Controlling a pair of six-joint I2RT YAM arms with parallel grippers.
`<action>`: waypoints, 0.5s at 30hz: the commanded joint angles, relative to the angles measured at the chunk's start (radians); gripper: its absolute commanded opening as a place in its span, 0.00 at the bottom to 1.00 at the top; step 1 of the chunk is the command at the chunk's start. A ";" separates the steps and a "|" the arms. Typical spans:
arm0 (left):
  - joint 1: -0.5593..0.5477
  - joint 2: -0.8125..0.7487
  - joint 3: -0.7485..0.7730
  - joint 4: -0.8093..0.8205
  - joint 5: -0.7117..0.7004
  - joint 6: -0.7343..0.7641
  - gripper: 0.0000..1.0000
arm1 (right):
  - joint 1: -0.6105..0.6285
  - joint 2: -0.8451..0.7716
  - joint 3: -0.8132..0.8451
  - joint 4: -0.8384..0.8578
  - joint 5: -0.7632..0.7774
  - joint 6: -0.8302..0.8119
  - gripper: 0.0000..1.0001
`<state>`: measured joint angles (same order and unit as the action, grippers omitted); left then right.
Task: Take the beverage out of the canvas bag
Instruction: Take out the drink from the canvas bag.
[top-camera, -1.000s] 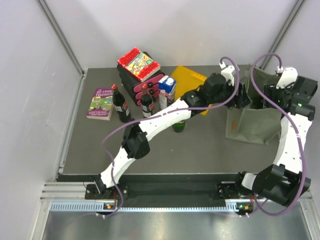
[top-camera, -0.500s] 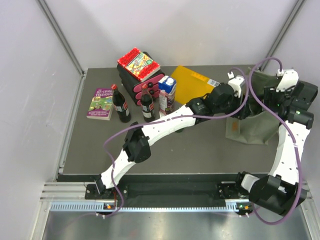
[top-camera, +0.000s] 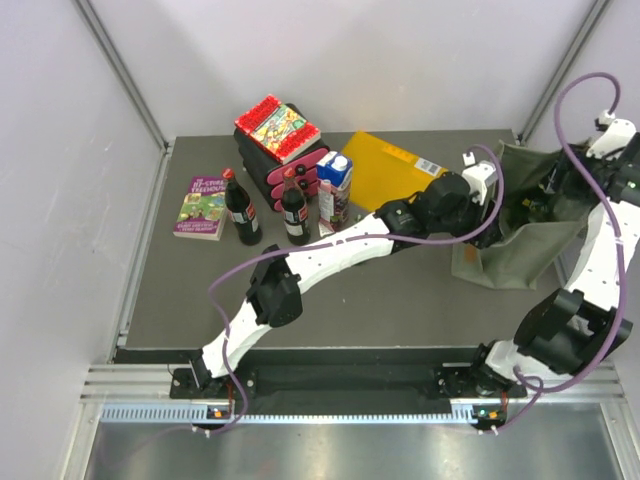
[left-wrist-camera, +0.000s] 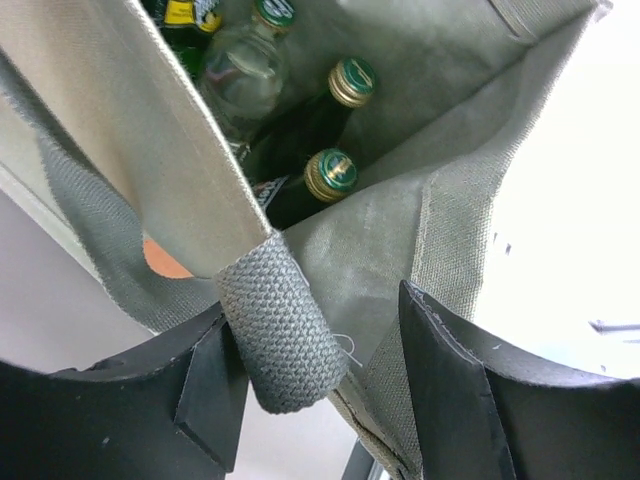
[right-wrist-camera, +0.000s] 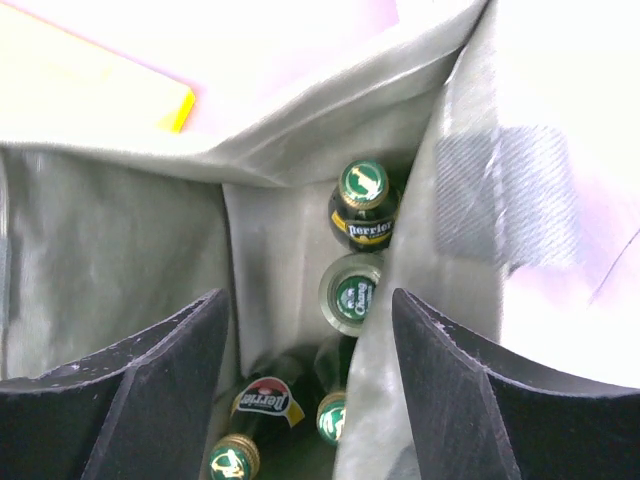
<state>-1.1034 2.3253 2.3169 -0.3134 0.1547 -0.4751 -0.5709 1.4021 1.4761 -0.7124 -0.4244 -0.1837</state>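
While the left gripper (left-wrist-camera: 318, 320), spread, straddles the strap (left-wrist-camera: 280, 340) of the bag (top-camera: 500, 262) at right, the right gripper (right-wrist-camera: 308, 300) hovers spread over 4 bottles (right-wrist-camera: 362, 205) inside.

From my station I take the blue-and-white carton (top-camera: 336, 178) as my marker on the grey table (top-camera: 400, 300). A flat yellow-orange folder (top-camera: 385, 165) lies just right of it, and a black-and-pink stack (top-camera: 280, 168) topped by a colourful red-edged box (top-camera: 277, 127) sits behind it to the left. Left of the carton I see two dark red-capped bottles (top-camera: 293, 208) standing, and furthest left lies a purple-and-green paperback (top-camera: 203, 207).
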 joint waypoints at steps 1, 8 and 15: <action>-0.029 -0.018 -0.053 -0.035 0.075 0.072 0.63 | -0.038 0.061 0.143 -0.062 -0.091 0.056 0.66; -0.032 -0.029 -0.152 0.034 0.147 0.067 0.63 | -0.060 0.191 0.288 -0.252 -0.191 -0.066 0.67; -0.015 -0.024 -0.160 0.063 0.164 0.085 0.63 | -0.061 0.251 0.345 -0.415 -0.261 -0.308 0.69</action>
<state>-1.1118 2.3066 2.1914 -0.2295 0.2733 -0.4358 -0.6209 1.6352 1.7752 -1.0027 -0.6262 -0.3378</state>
